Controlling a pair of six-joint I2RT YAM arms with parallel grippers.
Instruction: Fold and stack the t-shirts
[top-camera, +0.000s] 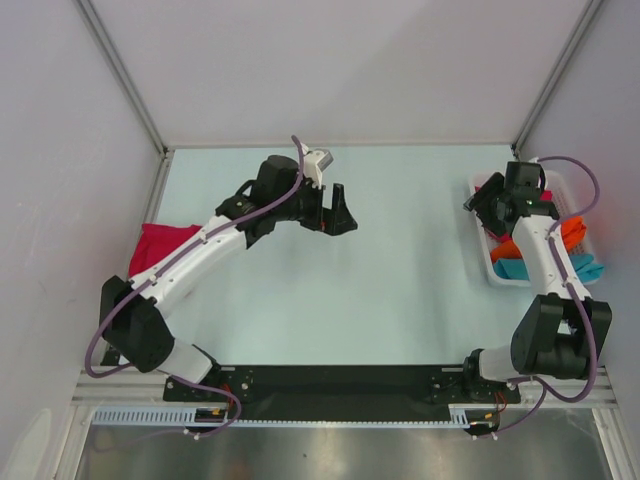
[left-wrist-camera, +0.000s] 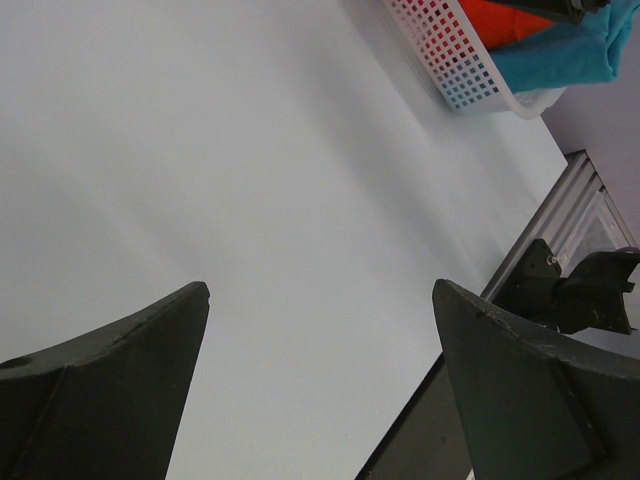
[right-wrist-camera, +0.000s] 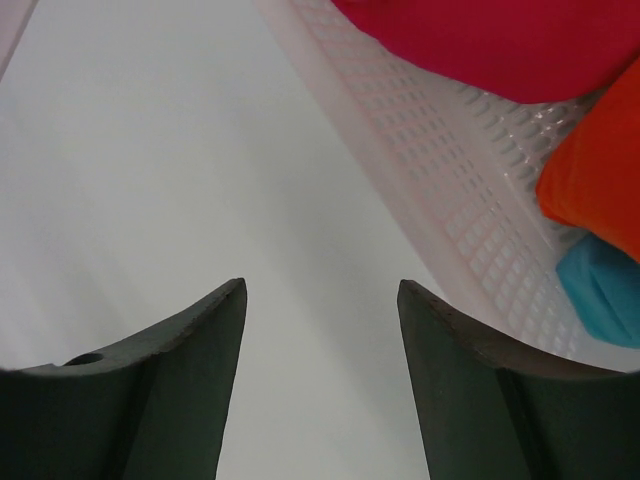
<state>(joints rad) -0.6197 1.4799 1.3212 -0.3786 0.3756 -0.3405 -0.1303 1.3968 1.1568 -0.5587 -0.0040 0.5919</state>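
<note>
One crimson shirt (top-camera: 160, 247) is seen set down at the left edge of the table (top-camera: 400, 300). The left gripper (top-camera: 340, 215) is held wide open and the right gripper part open, both empty. An orange shirt (top-camera: 572, 230) and a teal shirt (top-camera: 588, 268) are left in the basket (top-camera: 487, 262), so most folding is judged undone.

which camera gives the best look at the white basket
Top external: it alone shows the white basket nearly whole, though the right arm crosses it. Left wrist catches only one corner, at the top right of its picture; right wrist shows a close stretch of one perforated wall.
</note>
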